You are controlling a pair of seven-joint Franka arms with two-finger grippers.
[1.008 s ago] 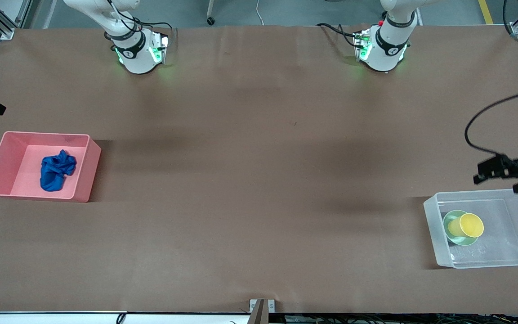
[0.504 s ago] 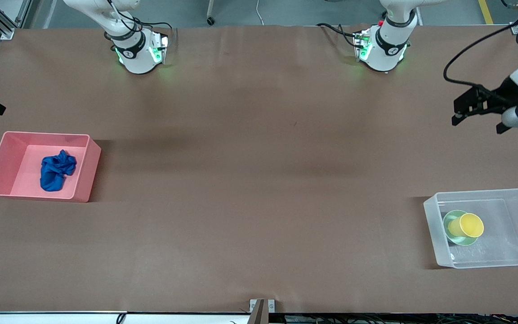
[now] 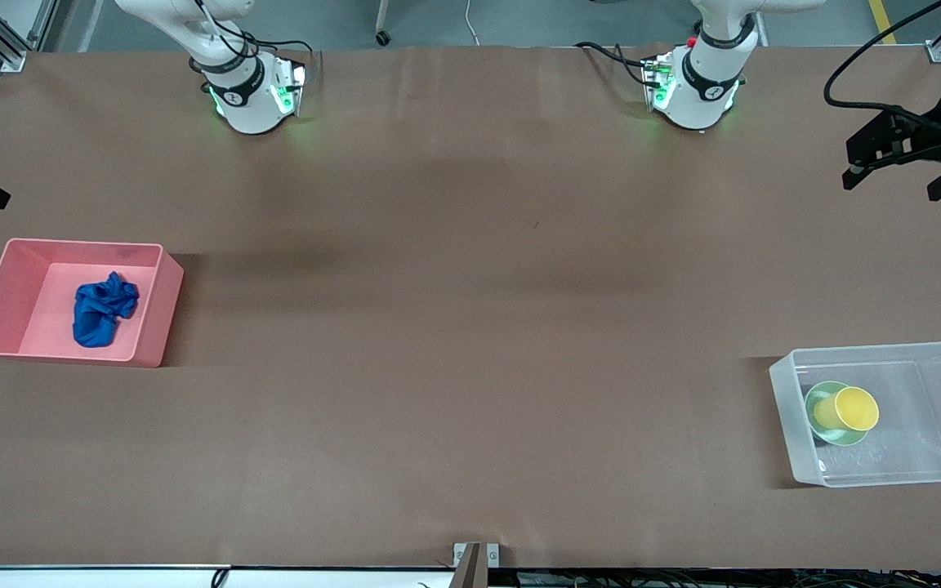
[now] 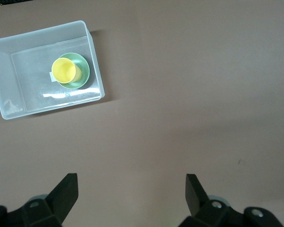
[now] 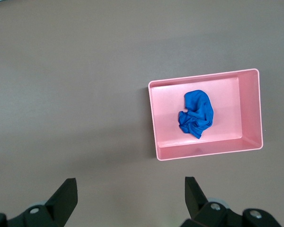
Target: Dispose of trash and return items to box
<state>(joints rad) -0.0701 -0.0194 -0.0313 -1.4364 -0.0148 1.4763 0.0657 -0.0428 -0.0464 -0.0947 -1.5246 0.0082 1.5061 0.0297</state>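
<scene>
Blue cloth (image 3: pixel 103 309) sits crumpled in my pink bin (image 3: pixel 162 306) at the right arm's end of the table. My yellow cup (image 3: pixel 846 409) stands in the green bowl (image 3: pixel 818 396) inside the clear box (image 3: pixel 785 408) at the left arm's end. I see the left gripper (image 3: pixel 895 173) up high over bare table, fingers wide apart, holding nothing. I see the right gripper (image 5: pixel 130 198) high over the table near the bin, fingers wide apart too, holding nothing.

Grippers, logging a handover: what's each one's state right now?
Left gripper: jaws open, holding nothing, over bare table.
Right gripper: jaws open, holding nothing, over bare table.
</scene>
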